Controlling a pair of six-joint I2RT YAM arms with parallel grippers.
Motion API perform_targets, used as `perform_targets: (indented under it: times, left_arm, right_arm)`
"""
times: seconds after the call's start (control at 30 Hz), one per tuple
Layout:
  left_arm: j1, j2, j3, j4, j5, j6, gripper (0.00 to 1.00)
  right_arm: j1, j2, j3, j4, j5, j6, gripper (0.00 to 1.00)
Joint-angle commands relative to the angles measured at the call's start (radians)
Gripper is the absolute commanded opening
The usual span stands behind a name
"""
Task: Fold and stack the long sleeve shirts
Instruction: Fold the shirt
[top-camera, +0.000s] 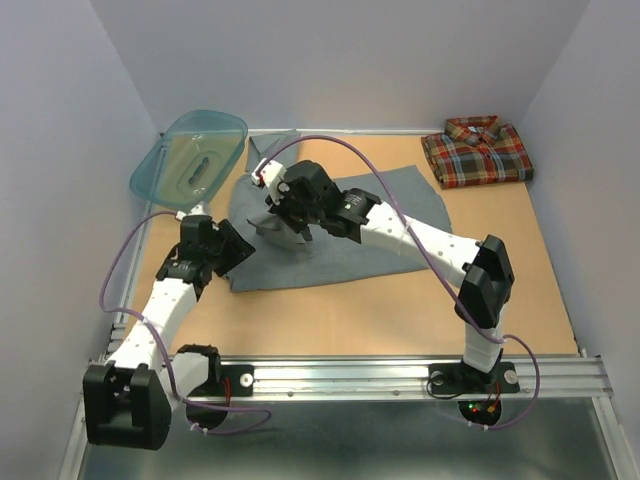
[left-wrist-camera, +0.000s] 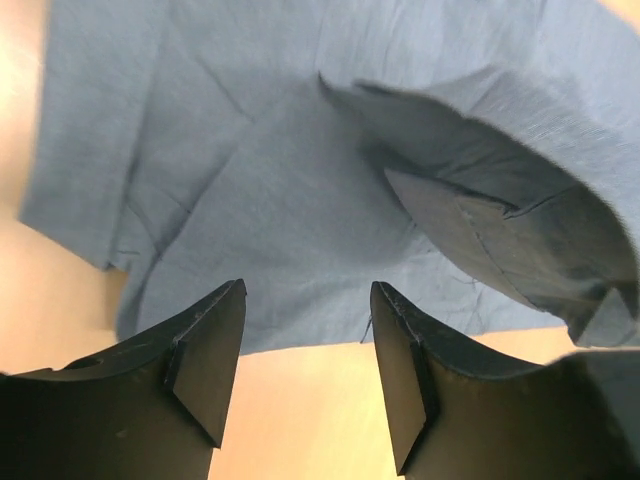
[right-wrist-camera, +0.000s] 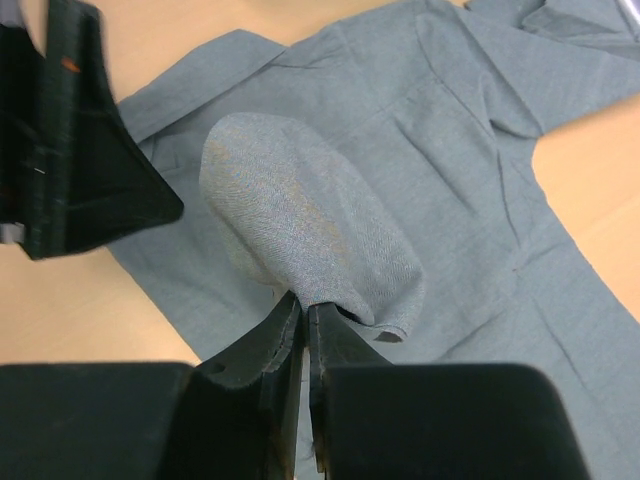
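The table (top-camera: 400, 310) is light brown wood with pale walls (top-camera: 350, 60) around it. From above, the grey shirt (top-camera: 390, 200) lies spread out on the middle and left part of the table. The plaid shirt (top-camera: 477, 150) sits folded in the far right corner, well away from the grey one. A see-through teal basin (top-camera: 190, 155) leans in the far left corner. The right gripper (top-camera: 290, 215) reaches across over the grey shirt and holds a bit of it up off the table. The left gripper (top-camera: 235, 255) is low, by the near left edge of the grey shirt.

In the left wrist view, the left gripper (left-wrist-camera: 308, 340) has its two dark fingers apart with nothing between them. Bare table shows in the gap. The edge of the grey shirt (left-wrist-camera: 280, 200) lies just past the fingertips. On the right, part of the cloth is lifted and hangs in a curve.

In the right wrist view, the right gripper (right-wrist-camera: 305, 330) is pinched tight on a fold of the grey shirt (right-wrist-camera: 300, 220). The cloth puffs up in a round loop above the fingers. The rest of the shirt lies flat on the table below. The left gripper (right-wrist-camera: 70, 130) shows as a dark shape at the top left.
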Motion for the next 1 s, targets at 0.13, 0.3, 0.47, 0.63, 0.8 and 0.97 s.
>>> perform_targets:
  times: [0.13, 0.3, 0.47, 0.63, 0.8, 0.97]
  left_arm:
    - [-0.090, 0.126, -0.085, 0.115, -0.002, -0.076, 0.55]
    - [-0.092, 0.163, -0.156, 0.052, -0.039, -0.146, 0.48]
    - [-0.093, 0.142, -0.201, 0.010, -0.054, -0.205, 0.44]
    - [-0.092, 0.123, -0.204, -0.043, -0.074, -0.249, 0.37]
    - [-0.092, 0.097, -0.207, -0.066, -0.085, -0.275, 0.33]
    - [-0.092, 0.059, -0.208, -0.086, -0.106, -0.297, 0.33]
  right_arm:
    - [0.001, -0.055, -0.061, 0.055, -0.052, 0.018, 0.09]
    - [0.001, -0.075, -0.090, 0.055, -0.014, 0.015, 0.10]
    - [0.001, -0.097, -0.121, 0.055, 0.040, -0.016, 0.10]
    - [-0.009, -0.094, -0.104, 0.055, 0.112, -0.065, 0.14]
    - [-0.025, -0.086, -0.087, 0.053, 0.118, -0.054, 0.34]
    - [-0.034, -0.169, -0.205, 0.053, 0.149, -0.063, 0.27]
